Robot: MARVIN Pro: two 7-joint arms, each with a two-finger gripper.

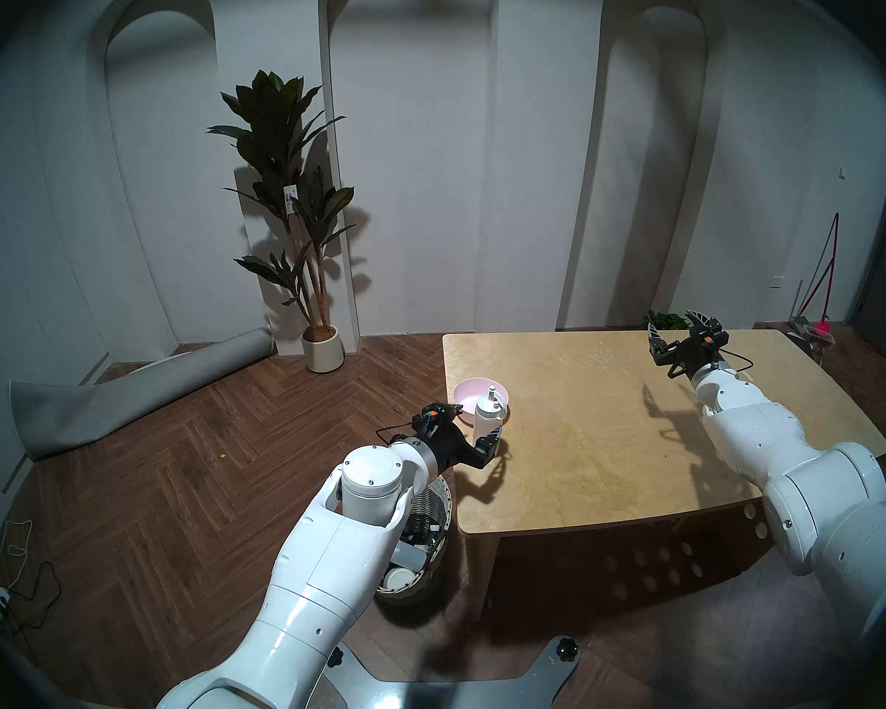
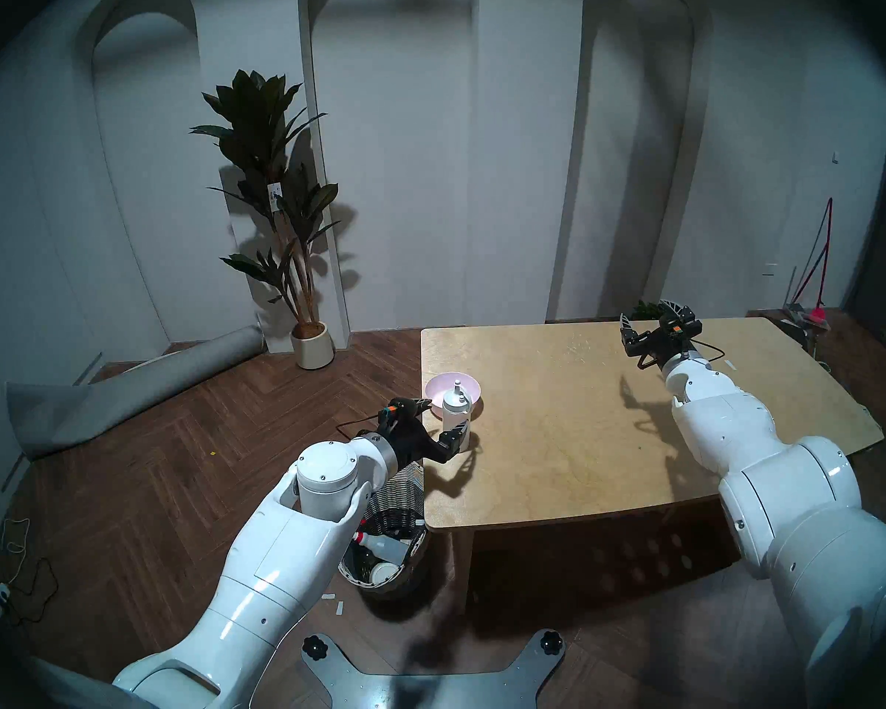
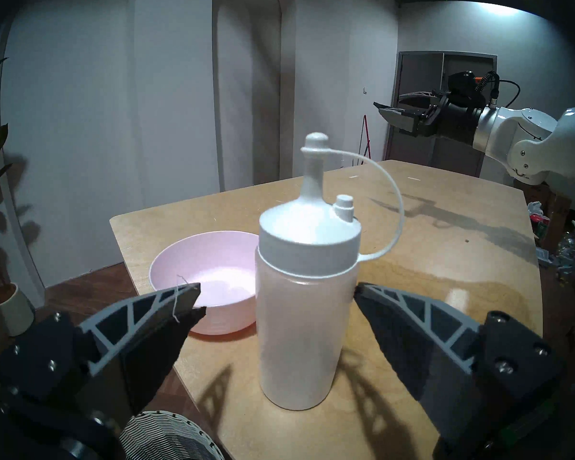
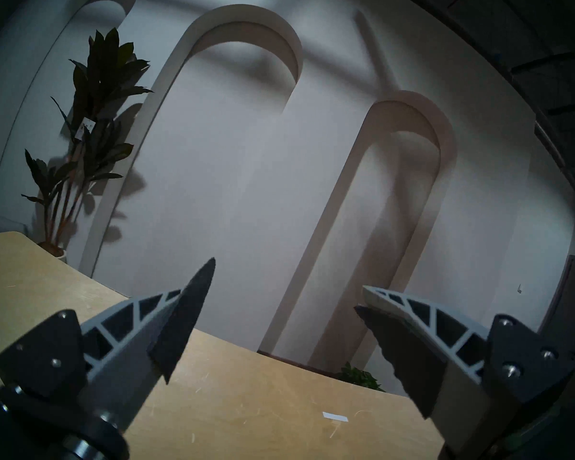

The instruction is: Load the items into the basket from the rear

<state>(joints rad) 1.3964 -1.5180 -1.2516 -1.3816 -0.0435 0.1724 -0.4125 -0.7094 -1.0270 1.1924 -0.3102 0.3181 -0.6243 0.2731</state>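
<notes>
A small white bottle (image 1: 487, 416) (image 3: 299, 333) with a nozzle cap stands upright near the table's left edge. A pale pink bowl (image 1: 469, 393) (image 3: 210, 270) sits just behind it. My left gripper (image 1: 474, 426) (image 3: 278, 291) is open, with one finger on each side of the bottle's body. The wicker basket (image 1: 430, 508) (image 2: 395, 488) stands on the floor beside the table, partly hidden under my left arm. Inside it lies a white spray bottle (image 2: 384, 541) with a red trigger. My right gripper (image 1: 668, 324) (image 4: 286, 280) hangs open and empty over the table's far right.
The wooden table (image 1: 584, 437) fills the middle right. A tall plant in a cream pot (image 1: 322, 352) stands by the wall, and a rolled grey mat (image 1: 124, 401) lies on the floor at left. Cables (image 1: 21, 580) trail at the far left.
</notes>
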